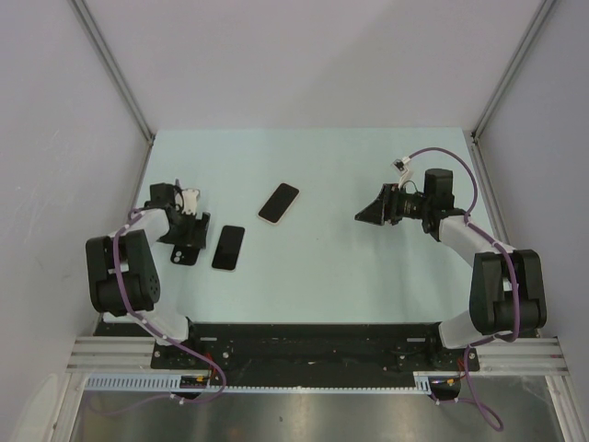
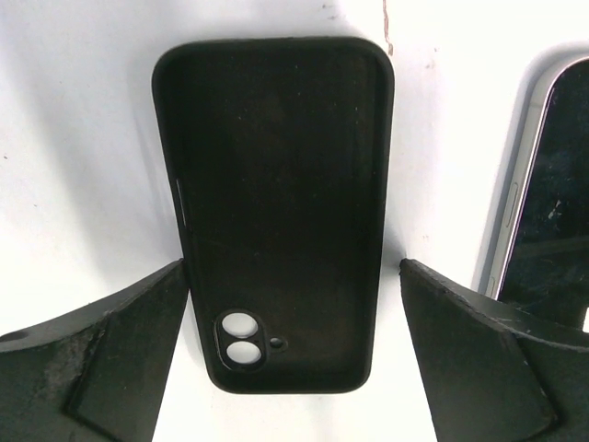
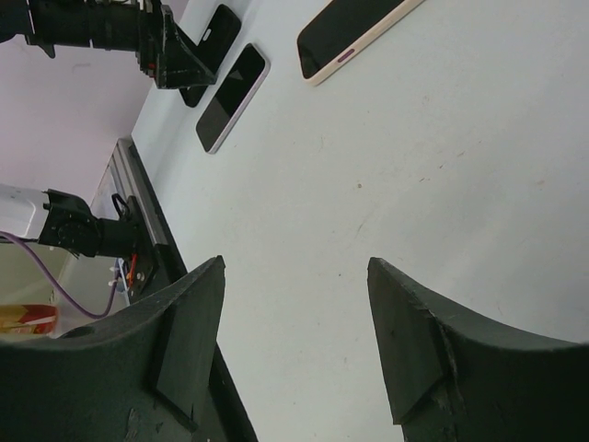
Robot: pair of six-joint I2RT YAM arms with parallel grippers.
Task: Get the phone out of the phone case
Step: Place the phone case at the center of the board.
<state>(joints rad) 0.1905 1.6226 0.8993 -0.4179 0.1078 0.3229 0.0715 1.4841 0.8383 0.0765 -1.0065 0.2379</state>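
Observation:
An empty black phone case (image 2: pixel 276 212) lies open side up on the table, camera cut-outs at its near end; it also shows in the top view (image 1: pixel 183 254). My left gripper (image 2: pixel 294 269) is open, one finger on each side of the case's near end, holding nothing; in the top view it (image 1: pixel 190 230) is at the left. A phone with a pale edge (image 1: pixel 228 247) lies just right of the case, screen up, also in the left wrist view (image 2: pixel 552 203). My right gripper (image 3: pixel 296 262) is open and empty over bare table at the right (image 1: pixel 363 215).
A second phone with a beige edge (image 1: pixel 279 203) lies screen up near the table's middle, also in the right wrist view (image 3: pixel 354 32). White walls and metal posts close the table on three sides. The arms' mounting rail (image 1: pixel 313 336) runs along the near edge.

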